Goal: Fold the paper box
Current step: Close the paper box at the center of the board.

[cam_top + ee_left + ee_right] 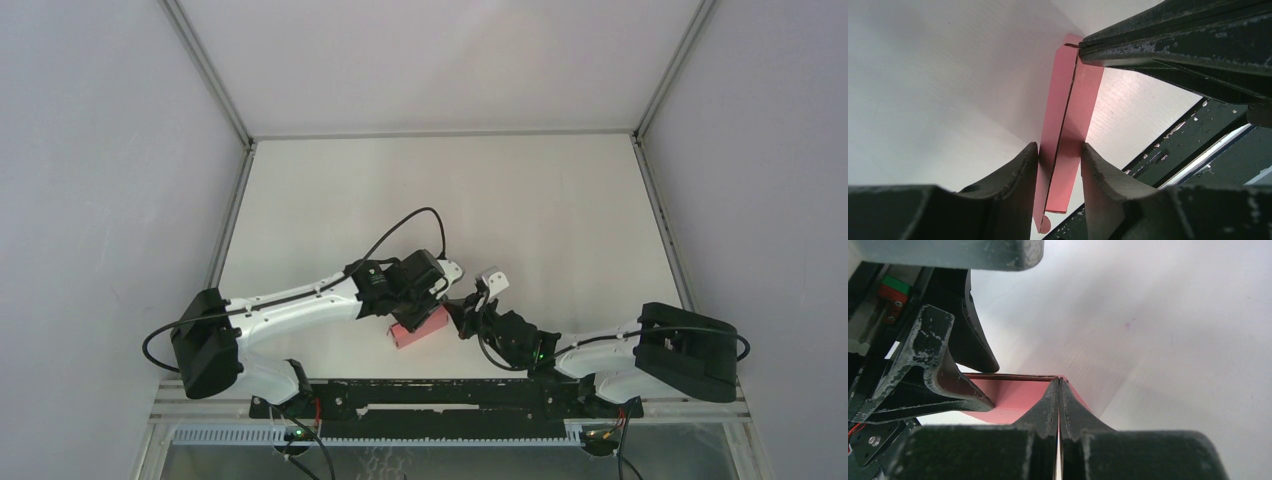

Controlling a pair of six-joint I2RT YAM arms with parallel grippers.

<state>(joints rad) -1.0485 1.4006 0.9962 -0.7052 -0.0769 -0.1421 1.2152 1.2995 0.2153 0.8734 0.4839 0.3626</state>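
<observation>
Seen from above, the paper box (418, 328) is only a small pink wedge held above the white table (520, 200). It is near the front edge between the two arms, half covered by the left gripper (428, 302).

The left wrist camera shows what that view hides. The box is two long, narrow pink panels lying close together with a dark slit between them. The left claw's fingers (1018, 185) press on either side of it, so this claw grasps the box across its width, its jaws only partly closed. At the far end of the panels the right gripper (460, 314) bites one corner.

The right wrist camera adds the closest look at that bite. Its two fingers (1045, 407) are clenched flat together with a thin pink edge nipped at their tips, and the left claw's fingers sit just beside them on the same box.

The left arm (300, 300) reaches in from the left, its forearm stretched toward the centre and its wrist tipped down. The right arm (600, 355) lies low with its elbow folded and its wrist aimed leftward at the box.
</observation>
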